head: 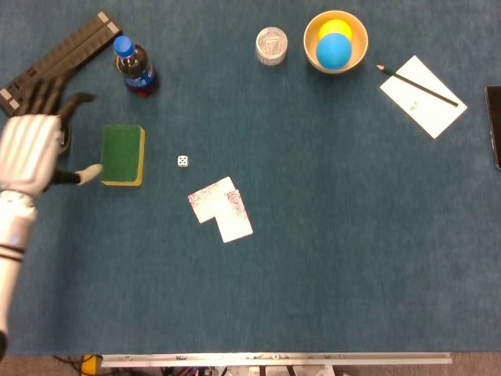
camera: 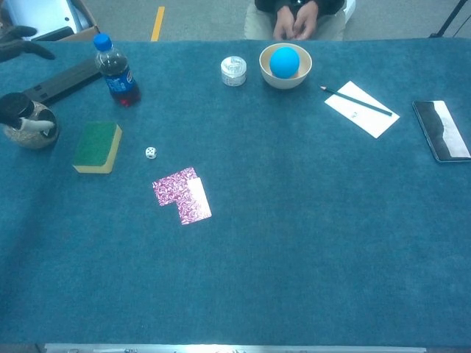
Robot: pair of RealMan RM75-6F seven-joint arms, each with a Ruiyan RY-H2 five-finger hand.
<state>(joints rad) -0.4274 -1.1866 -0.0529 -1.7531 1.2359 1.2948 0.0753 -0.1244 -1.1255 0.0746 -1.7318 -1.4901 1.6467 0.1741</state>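
Sponge lying flat on the blue table, just right of the raised left hand.

Left hand spread and holding nothing, its thumb tip close to the sponge's left edge without visible contact. Beyond the sponge, to its right, sits a small die; further right and nearer the robot lie two overlapping cards. Behind the sponge stands a cola bottle; a black-lidded jar stands to its left.

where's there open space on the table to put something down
Bare cloth fills the near half below the cards, and the middle between the cards and the paper. It is crowded at far left: sponge, die, bottle, left hand.
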